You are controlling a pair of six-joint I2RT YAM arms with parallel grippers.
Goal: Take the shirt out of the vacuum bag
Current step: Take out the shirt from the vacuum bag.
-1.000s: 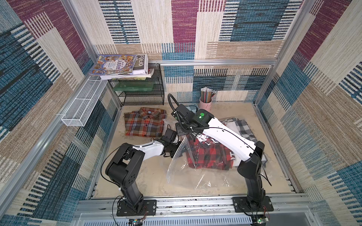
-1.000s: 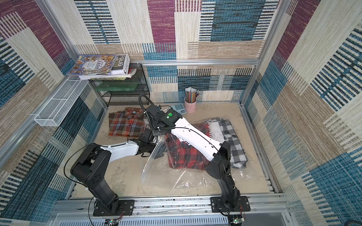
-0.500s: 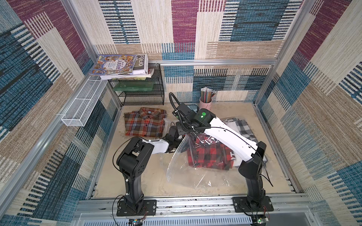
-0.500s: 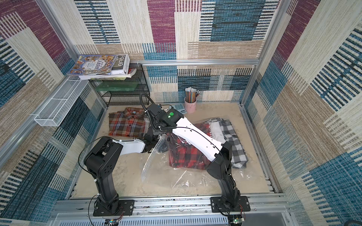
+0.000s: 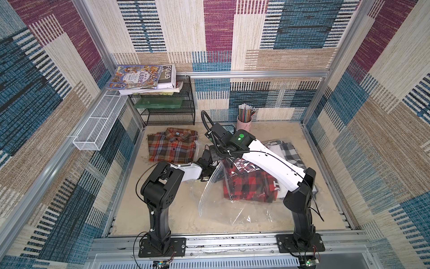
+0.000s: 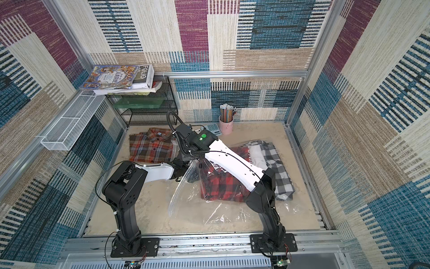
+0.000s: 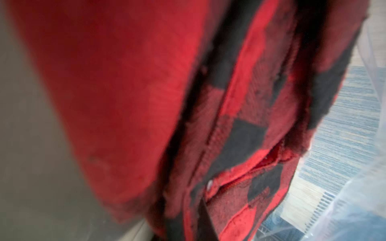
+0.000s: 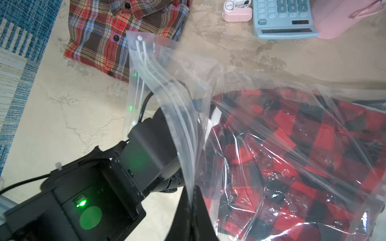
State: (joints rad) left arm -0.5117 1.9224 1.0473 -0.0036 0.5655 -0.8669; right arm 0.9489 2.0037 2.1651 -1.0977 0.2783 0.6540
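Observation:
The clear vacuum bag (image 5: 235,209) (image 6: 221,209) lies mid-floor in both top views, its zip edge (image 8: 177,125) lifted into an arch. My right gripper (image 8: 191,200) (image 5: 219,161) is shut on that edge and holds the mouth up. Inside the bag lies the red-and-black checked shirt (image 5: 249,186) (image 6: 221,186) (image 8: 302,156). My left arm (image 8: 146,150) reaches into the mouth from the left. The shirt (image 7: 240,125) fills the left wrist view, and my left gripper (image 7: 190,217) is shut on a fold of it. In both top views plastic and the right arm hide the left fingertips.
A brown plaid shirt (image 5: 172,145) lies at the back left and a black-and-white checked shirt (image 5: 289,151) to the right of the red one. A pink pencil cup (image 5: 244,121) and a blue calculator (image 8: 282,18) stand at the back wall. A black wire rack (image 5: 167,109) holds books.
My left arm has pushed farther into the bag's mouth and its gripper has gone from open to shut on the shirt. The right gripper has kept the zip edge raised.

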